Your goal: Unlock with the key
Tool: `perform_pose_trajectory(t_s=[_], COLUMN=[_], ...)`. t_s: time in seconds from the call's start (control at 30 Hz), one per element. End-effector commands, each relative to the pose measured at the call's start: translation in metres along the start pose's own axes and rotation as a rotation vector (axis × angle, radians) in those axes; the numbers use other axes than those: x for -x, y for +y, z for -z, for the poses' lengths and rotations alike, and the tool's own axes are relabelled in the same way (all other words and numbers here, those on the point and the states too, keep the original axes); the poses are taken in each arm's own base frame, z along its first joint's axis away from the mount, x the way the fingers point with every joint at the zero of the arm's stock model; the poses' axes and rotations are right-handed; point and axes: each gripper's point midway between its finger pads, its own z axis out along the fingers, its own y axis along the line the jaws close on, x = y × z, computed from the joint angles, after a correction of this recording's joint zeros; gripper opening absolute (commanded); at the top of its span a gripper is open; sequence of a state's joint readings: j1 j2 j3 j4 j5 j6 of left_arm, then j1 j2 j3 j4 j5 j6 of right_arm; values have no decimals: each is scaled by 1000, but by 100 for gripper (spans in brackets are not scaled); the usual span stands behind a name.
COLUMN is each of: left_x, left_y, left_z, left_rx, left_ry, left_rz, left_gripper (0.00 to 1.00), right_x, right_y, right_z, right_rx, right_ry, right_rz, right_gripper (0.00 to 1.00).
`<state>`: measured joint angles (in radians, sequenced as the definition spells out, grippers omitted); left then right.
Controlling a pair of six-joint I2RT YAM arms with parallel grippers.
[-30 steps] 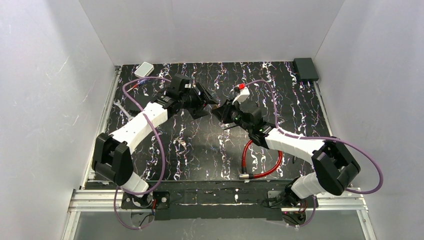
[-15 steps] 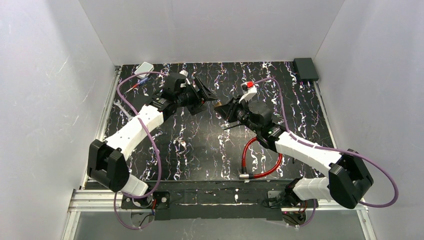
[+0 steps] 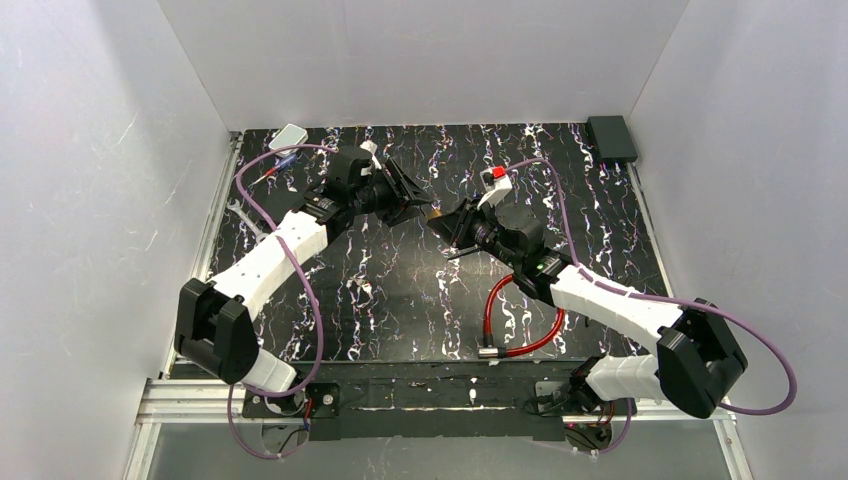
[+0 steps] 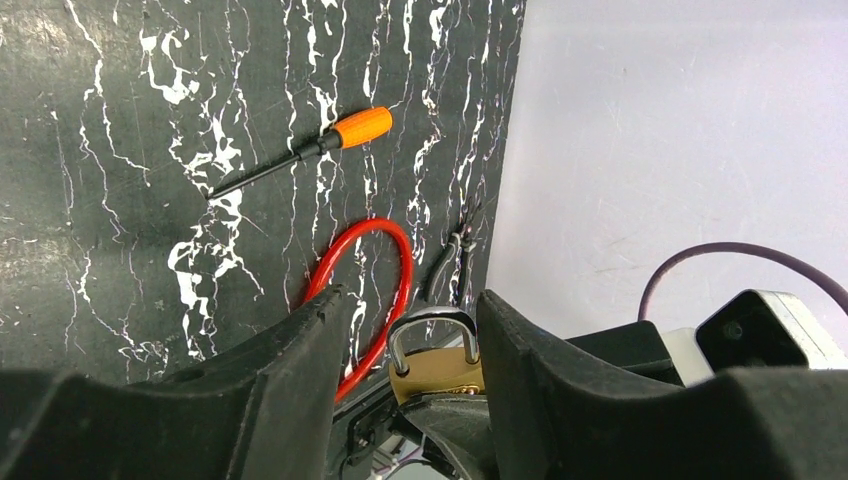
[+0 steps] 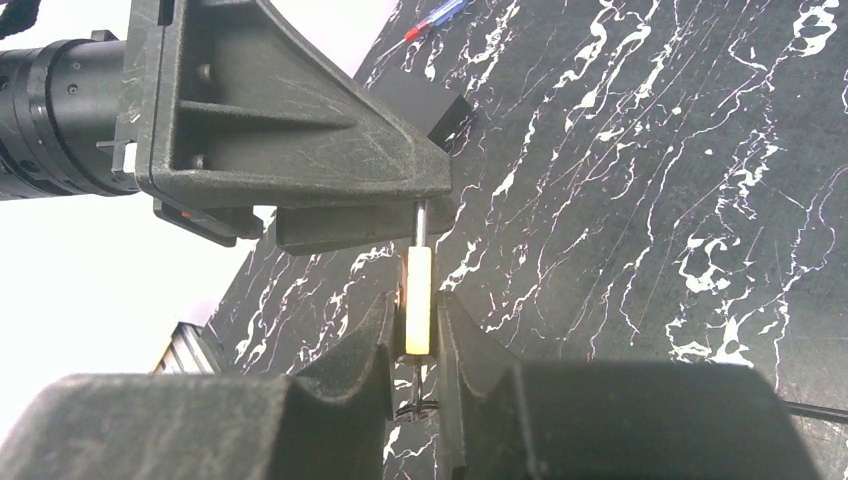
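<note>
Well, my right fingers (image 5: 350, 370) are pinched on the lock (image 5: 418, 300), holding it above the table (image 4: 120, 120). The brass body is clamped and the shackle (image 4: 432, 314) points at the left arm. My left fingers (image 4: 280, 390) stand half apart with the shackle in the gap between them — gripping nothing, as far as I can tell.

A small screwdriver (image 4: 303, 154) lies flat on the table with its orange head toward the wall. In the left wrist view it sits past the red cable (image 4: 405, 265), well apart from both arms.

So the step, as I judge it, is gripping the shackle. I'd keep the left arm at the shackle without nudging it and close the fingers on it. The right hold should not shift. I cannot see the keyhole from here.
</note>
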<state>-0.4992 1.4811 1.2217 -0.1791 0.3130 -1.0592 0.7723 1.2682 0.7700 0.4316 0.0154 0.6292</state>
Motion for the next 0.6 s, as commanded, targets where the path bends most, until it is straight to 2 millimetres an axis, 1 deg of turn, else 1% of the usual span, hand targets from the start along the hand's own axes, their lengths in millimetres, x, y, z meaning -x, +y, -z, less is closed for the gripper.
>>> perform_pose_trajectory(t_s=[0.0,0.1,0.3,0.37,0.57], left_x=[-3,-3,-5,-7,-11], left_y=[-7,-6,-4,-5,-5], left_z=[4,2,0,-1,-5], left_rx=[-28,-21,-17,-19,-19], left_ry=[19,28,46,60,94], left_rz=[-8,-8,-9,-8,-12], left_gripper=[46,44,45,47,49], right_x=[43,52,72,74,83], right_y=[30,37,53,64,83], right_z=[3,2,2,2,0], right_rx=[86,96,136,185,267], right_ry=[-129,-141,-178,-171,-172], right_rz=[6,15,37,61,109], right_gripper=[1,1,1,1,1])
